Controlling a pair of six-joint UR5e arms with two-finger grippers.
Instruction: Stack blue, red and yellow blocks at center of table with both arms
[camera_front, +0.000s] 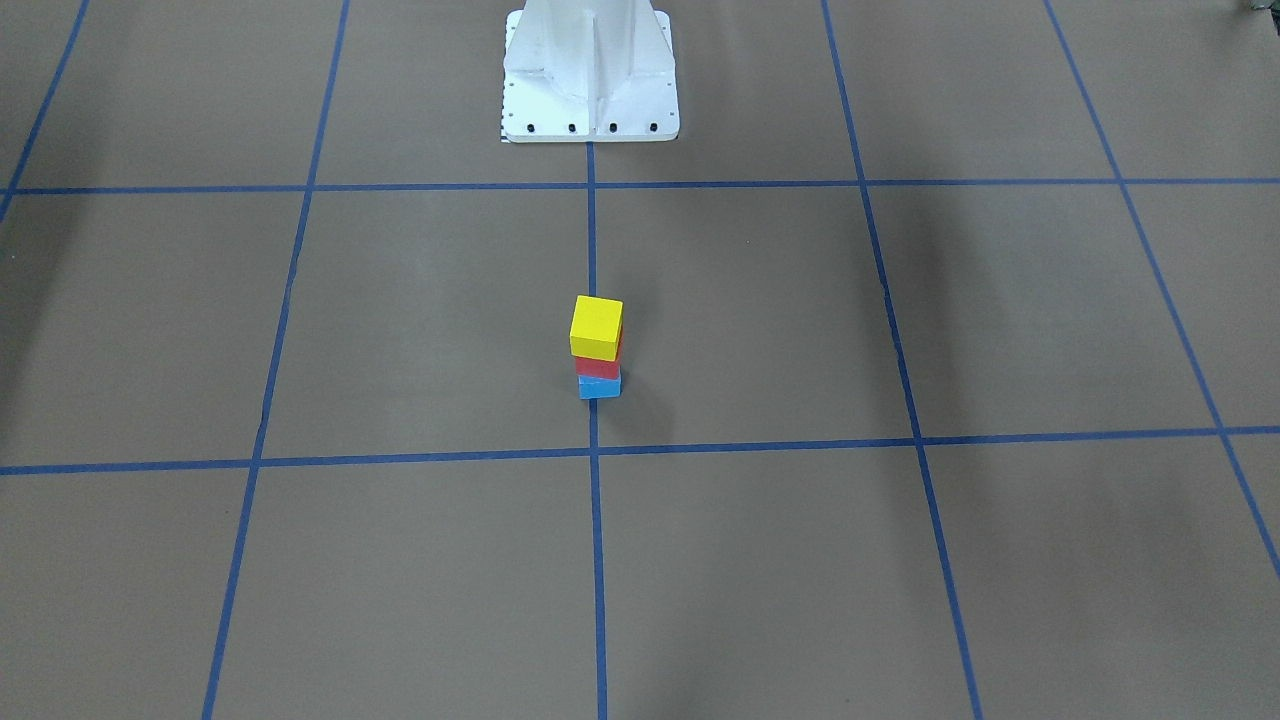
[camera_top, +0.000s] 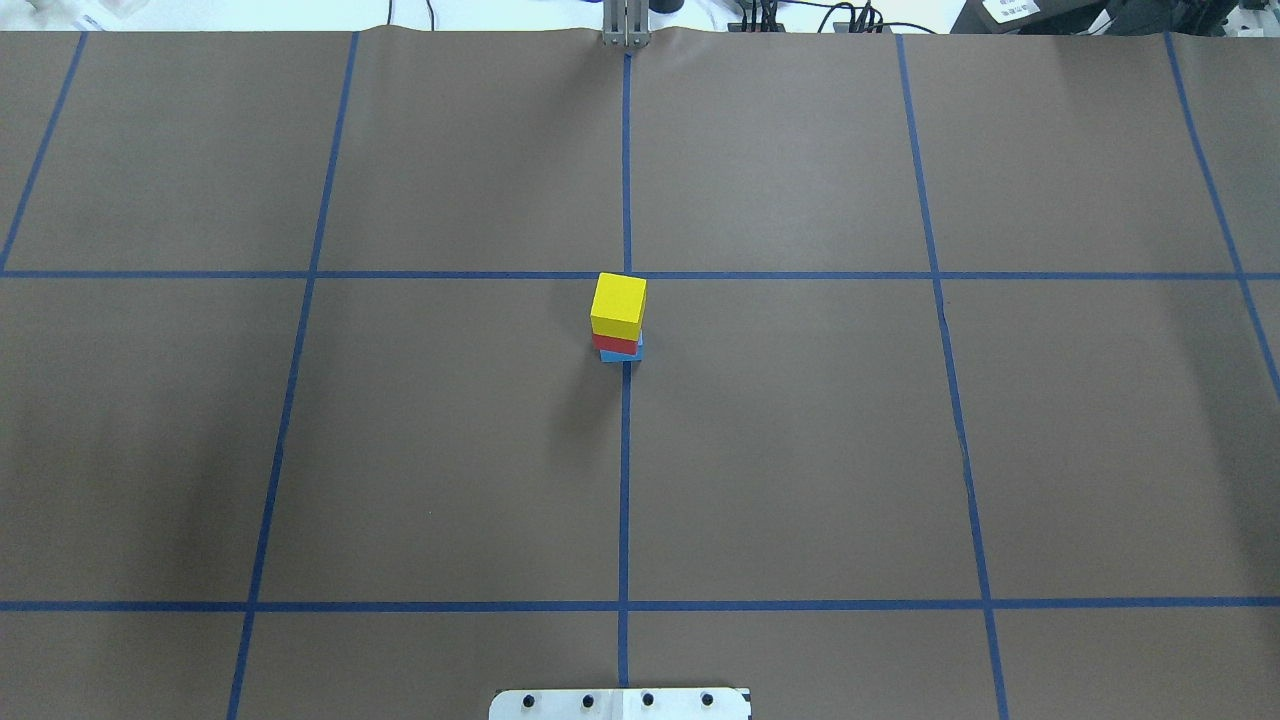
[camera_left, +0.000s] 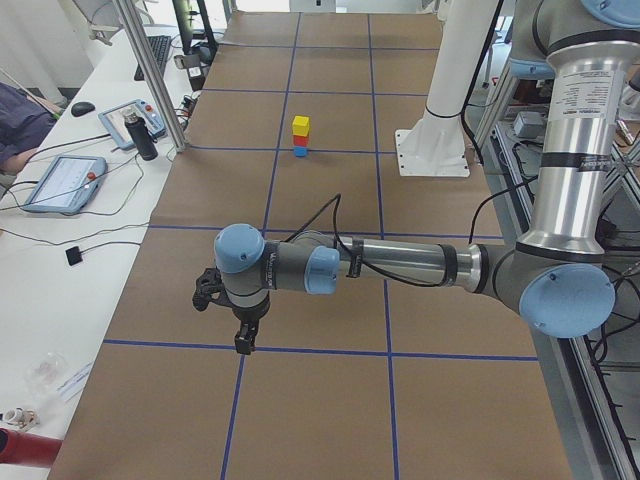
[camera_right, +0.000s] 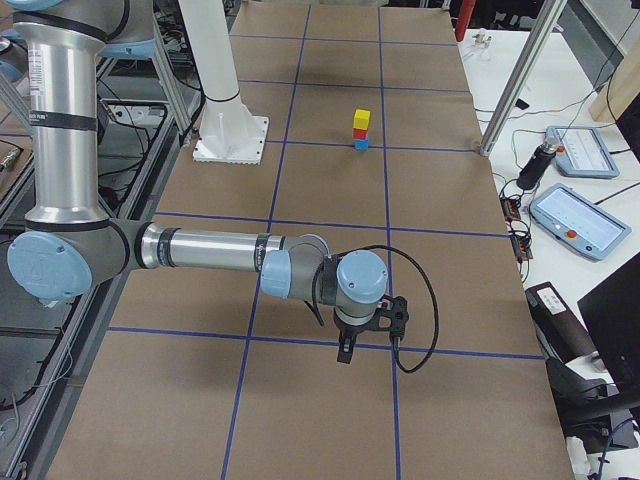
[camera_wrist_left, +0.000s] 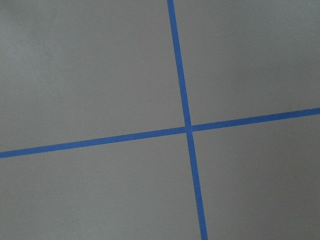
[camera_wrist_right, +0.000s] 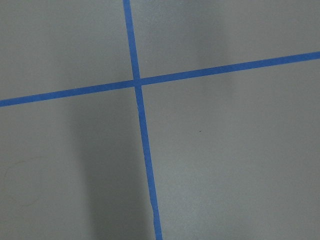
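Yellow block (camera_front: 596, 325) tops red block (camera_front: 597, 367) on blue block (camera_front: 599, 387) at the desk's (camera_front: 400, 330) centre — the stack looks done. Left fingers (camera_left: 243, 343) and right fingers (camera_right: 346, 352) hang well away, likely to spare it — spread or pressed together, I cannot tell.

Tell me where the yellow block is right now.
In the overhead view the yellow block tops the stack, resting on the red block above the blue block, on the centre tape line of the table.
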